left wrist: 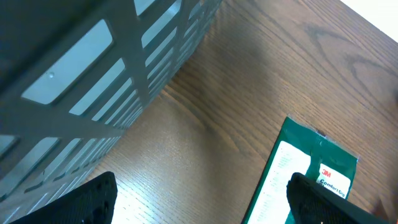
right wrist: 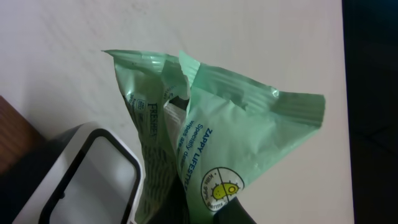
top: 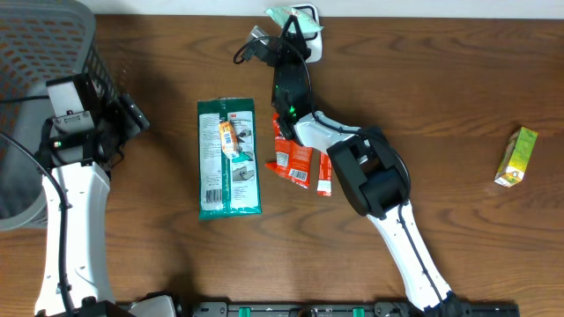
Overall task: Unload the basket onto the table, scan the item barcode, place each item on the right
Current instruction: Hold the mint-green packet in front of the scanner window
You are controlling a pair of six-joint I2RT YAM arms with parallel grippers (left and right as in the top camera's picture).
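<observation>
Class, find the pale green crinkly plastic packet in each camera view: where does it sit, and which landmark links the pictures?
Overhead: the pale green crinkly plastic packet is at the top edge, centre, just left of the white box-shaped scanner.
Left wrist: not in view.
Right wrist: it fills the centre.
Shared landmark: the scanner, at lower left in the right wrist view.

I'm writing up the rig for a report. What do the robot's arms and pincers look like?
The left arm and right arm match: white rounded links with black joint housings. The left pincer has two blunt black fingers. A black cable runs along the left arm, and a small green light glows on the right arm.
</observation>
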